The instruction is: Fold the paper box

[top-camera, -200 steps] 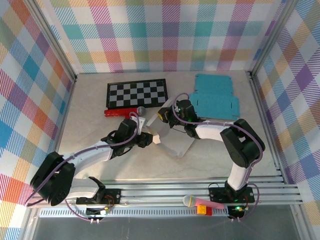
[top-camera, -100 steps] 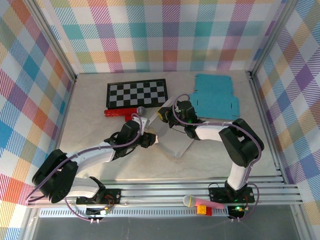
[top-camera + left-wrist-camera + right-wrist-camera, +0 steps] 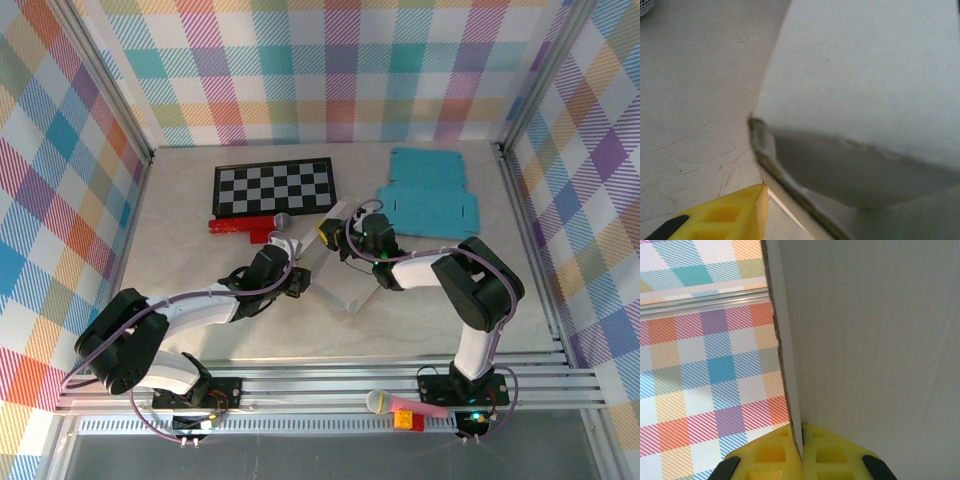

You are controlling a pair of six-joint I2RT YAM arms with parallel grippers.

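The white paper box (image 3: 350, 285) lies partly folded at the table's middle, between both arms. My right gripper (image 3: 335, 232) is at its far edge. In the right wrist view the yellow pads (image 3: 840, 455) are shut on the thin edge of a white box panel (image 3: 875, 340) that stands upright. My left gripper (image 3: 297, 279) presses in against the box's left side. In the left wrist view one yellow finger (image 3: 725, 215) shows beside a curved box flap (image 3: 865, 75). The other finger is hidden, but the jaws are partly open; I cannot tell whether they are moving.
A black-and-white chessboard (image 3: 273, 186) lies at the back left, with a red block (image 3: 240, 226) and a grey microphone head (image 3: 283, 220) in front of it. A flat teal cardboard sheet (image 3: 430, 192) lies back right. Another microphone (image 3: 400, 404) rests on the front rail.
My left gripper has moved slightly down against the box. The box's low panel has swung in, so the box looks narrower. My right gripper has shifted slightly to the front and right with its panel.
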